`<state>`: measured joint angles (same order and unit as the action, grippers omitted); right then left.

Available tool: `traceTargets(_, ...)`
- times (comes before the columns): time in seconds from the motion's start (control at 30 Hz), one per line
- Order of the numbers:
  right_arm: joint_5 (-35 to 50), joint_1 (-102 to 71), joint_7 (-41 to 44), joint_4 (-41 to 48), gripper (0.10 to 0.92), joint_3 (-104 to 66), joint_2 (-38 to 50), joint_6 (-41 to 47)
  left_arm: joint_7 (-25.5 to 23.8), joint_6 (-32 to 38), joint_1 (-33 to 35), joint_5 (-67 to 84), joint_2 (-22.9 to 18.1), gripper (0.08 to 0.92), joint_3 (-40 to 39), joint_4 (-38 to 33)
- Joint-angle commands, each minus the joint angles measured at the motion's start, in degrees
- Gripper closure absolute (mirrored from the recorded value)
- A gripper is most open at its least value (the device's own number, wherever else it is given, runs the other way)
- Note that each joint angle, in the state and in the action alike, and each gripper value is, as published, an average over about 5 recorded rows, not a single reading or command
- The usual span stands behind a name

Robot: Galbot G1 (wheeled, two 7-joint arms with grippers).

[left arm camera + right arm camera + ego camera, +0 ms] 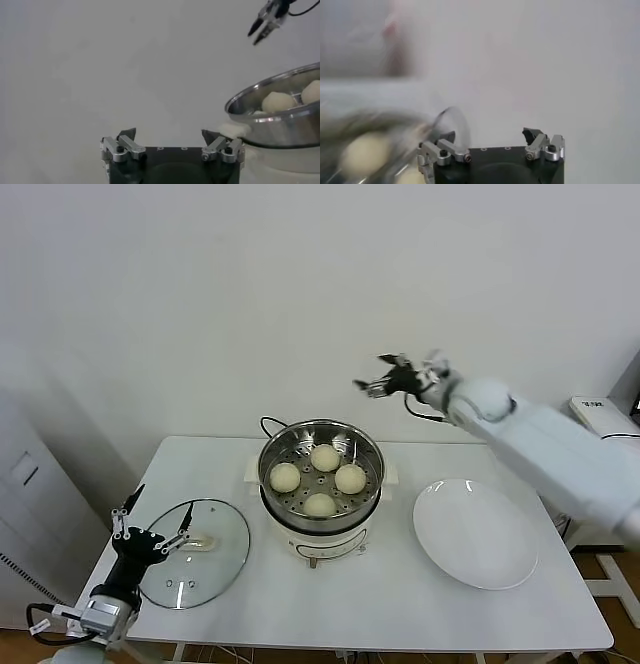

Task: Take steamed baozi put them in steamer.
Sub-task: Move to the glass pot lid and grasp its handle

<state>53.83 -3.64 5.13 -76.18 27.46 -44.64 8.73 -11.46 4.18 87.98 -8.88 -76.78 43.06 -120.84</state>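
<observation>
Several cream-white baozi [320, 469] lie in the round steel steamer [272, 446] on its cream-white pot in the middle of the table. The steamer also shows in the left wrist view [280, 122] with baozi [279, 101] inside. My right gripper [385, 378] is open and empty, raised in the air above and behind the steamer's right side; it shows far off in the left wrist view [260, 31]. My left gripper [150, 524] is open and empty, raised at the table's front left, over the glass lid. The right wrist view shows blurred baozi [362, 150].
A round glass lid [215, 564] lies flat on the table left of the steamer. An empty white plate [478, 534] lies to the right. A black loop handle sticks up behind the pot. A wall stands behind the table.
</observation>
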Motion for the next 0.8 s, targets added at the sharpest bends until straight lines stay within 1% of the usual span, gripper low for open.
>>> traceTargets(0.03,-0.4,-56.9,-15.1,-11.1,0.203,-58.5,0.1,-9.2,0.9,1.2,0.2,-1.4,-0.5,0.177,-0.1,-0.1)
traceTargets(0.23,-6.8,-78.0,-9.6,-24.1,0.203,-72.7,-10.4,-9.5,2.5,5.3,1.1,-4.7,-0.8,0.177,1.1,0.1)
traceTargets(0.43,-14.2,-90.9,-3.6,-34.7,0.203,-79.9,-22.2,-10.0,4.9,13.9,1.9,-14.1,-1.4,0.177,2.7,3.4)
traceTargets(0.53,-15.9,-95.5,-2.5,-38.6,0.203,-81.4,-26.5,-9.9,8.6,19.4,2.6,-22.3,-1.0,0.177,3.5,5.5)
traceTargets(0.67,-16.0,-98.8,-2.1,-41.2,0.203,-82.2,-29.6,-9.6,16.0,27.1,3.8,-42.6,-0.5,0.177,4.4,10.5)
traceTargets(0.8,-16.9,-98.6,-1.9,-41.3,0.203,-81.9,-30.4,-9.7,21.9,29.6,3.3,-57.7,-0.6,0.177,3.9,18.2)
